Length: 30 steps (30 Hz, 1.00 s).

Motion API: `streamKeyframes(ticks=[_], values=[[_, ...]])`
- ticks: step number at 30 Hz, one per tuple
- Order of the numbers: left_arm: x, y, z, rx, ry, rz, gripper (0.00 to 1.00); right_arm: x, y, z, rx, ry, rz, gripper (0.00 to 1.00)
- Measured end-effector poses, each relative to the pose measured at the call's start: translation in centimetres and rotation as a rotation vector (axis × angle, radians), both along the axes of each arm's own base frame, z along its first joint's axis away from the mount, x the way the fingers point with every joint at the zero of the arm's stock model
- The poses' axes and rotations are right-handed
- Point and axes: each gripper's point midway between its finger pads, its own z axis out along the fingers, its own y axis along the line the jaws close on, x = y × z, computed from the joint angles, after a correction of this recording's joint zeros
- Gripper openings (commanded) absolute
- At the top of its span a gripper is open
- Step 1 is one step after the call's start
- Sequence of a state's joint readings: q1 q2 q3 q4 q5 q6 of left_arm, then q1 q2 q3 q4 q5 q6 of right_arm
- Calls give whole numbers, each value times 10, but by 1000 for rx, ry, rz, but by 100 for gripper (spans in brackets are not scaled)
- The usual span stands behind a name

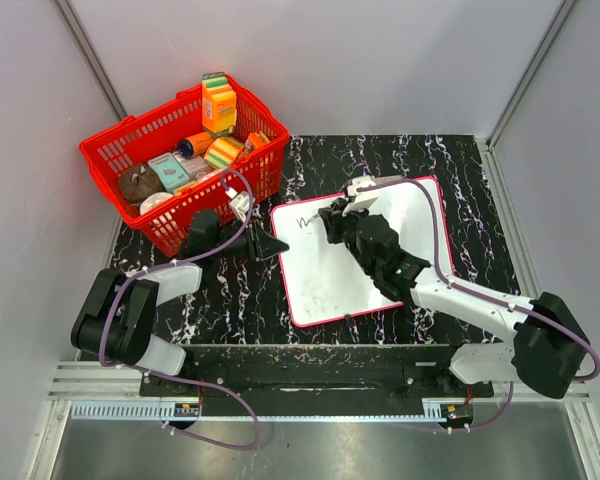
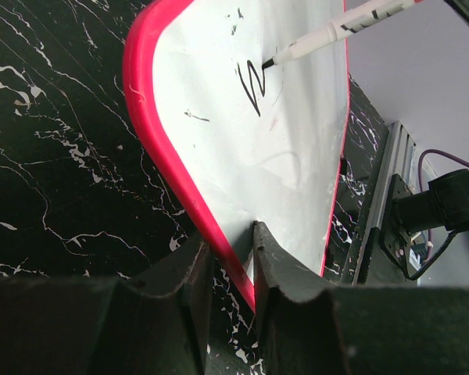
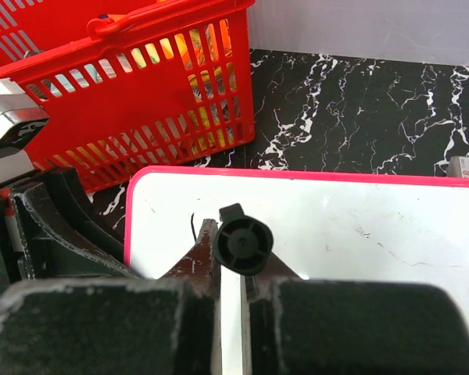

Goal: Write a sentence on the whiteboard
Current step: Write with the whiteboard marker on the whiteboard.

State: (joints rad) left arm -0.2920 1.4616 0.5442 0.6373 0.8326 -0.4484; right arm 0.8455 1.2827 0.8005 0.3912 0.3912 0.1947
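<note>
The whiteboard [image 1: 380, 260], white with a pink frame, is held up at a tilt over the black marbled table. My left gripper [image 1: 273, 245] is shut on its left edge; in the left wrist view the pink frame [image 2: 152, 148] runs between my fingers [image 2: 277, 273]. My right gripper [image 1: 337, 222] is shut on a marker and stands over the board's upper left part. In the left wrist view the marker [image 2: 336, 30] has its tip at a short black scribble [image 2: 252, 86]. The right wrist view shows the marker's black end [image 3: 242, 242] between the jaws, above the board [image 3: 359, 234].
A red basket [image 1: 180, 165] full of groceries stands at the back left, close to the board's corner, and also shows in the right wrist view [image 3: 141, 101]. A small grey-white object [image 3: 465, 166] lies by the board's far edge. Grey walls enclose the table.
</note>
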Motion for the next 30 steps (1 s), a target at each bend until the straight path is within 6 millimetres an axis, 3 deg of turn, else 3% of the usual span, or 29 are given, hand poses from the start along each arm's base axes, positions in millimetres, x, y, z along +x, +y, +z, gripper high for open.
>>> streamKeyframes(ticks=[16, 24, 30], values=[[0, 0, 0, 0, 0, 0, 0, 8, 5, 8, -6, -14, -10, 0], [-1, -3, 2, 1, -13, -13, 0, -11, -18, 15, 25, -39, -18, 0], [-1, -3, 2, 1, -14, -13, 0, -13, -20, 20, 37, -51, -19, 0]])
